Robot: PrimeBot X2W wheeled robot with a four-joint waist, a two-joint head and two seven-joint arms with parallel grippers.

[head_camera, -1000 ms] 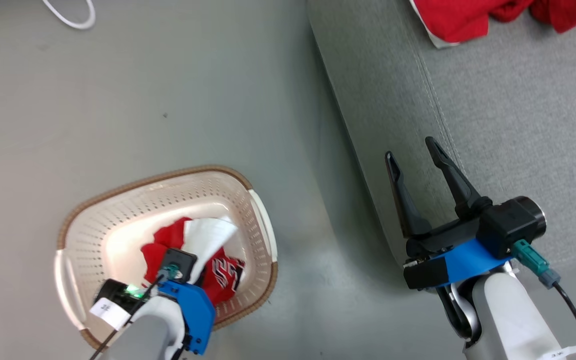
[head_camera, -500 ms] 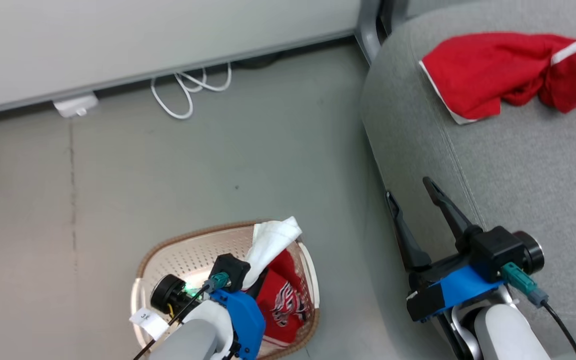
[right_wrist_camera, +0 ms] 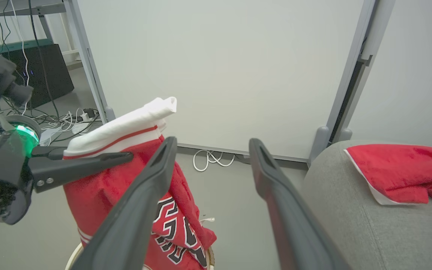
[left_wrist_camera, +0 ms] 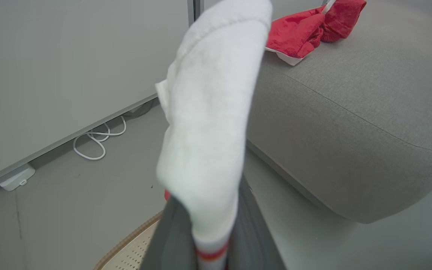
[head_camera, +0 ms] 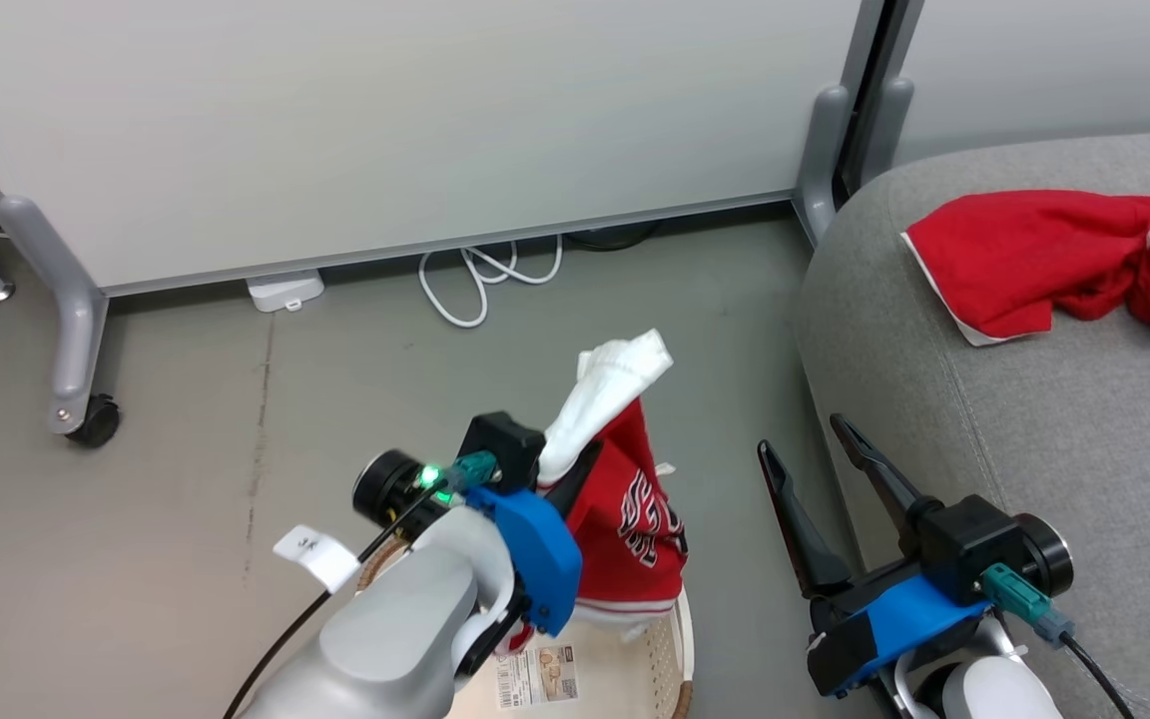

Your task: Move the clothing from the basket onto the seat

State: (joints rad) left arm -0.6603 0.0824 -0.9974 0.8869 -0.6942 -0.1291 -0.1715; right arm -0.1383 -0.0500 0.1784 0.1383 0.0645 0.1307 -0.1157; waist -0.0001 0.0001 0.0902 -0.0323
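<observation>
My left gripper (head_camera: 580, 464) is shut on the red garment with white panels and stripes (head_camera: 635, 499). The garment hangs from it above the cream basket (head_camera: 680, 649) at the bottom of the head view. Its white part (left_wrist_camera: 208, 112) stands up between the dark fingers (left_wrist_camera: 171, 232). The plain red garment with white edging (head_camera: 1054, 260) lies on the grey seat (head_camera: 1034, 419) to the right. My right gripper (head_camera: 800, 436) is open and holds nothing, beside the seat's front edge. From the right wrist, its fingertips (right_wrist_camera: 213, 144) frame the floor between the hanging garment (right_wrist_camera: 126, 187) and the seat (right_wrist_camera: 369, 225).
A white partition panel (head_camera: 385, 120) stands behind on grey legs, one with a caster (head_camera: 91, 419). A coiled white cable (head_camera: 480, 275) and a small white box (head_camera: 284, 290) lie on the grey floor at its foot. A paper label (head_camera: 535, 674) lies in the basket's bottom.
My left gripper has lifted the red and white garment up out of the basket. The head camera has tilted up, bringing the partition and more of the seat into view.
</observation>
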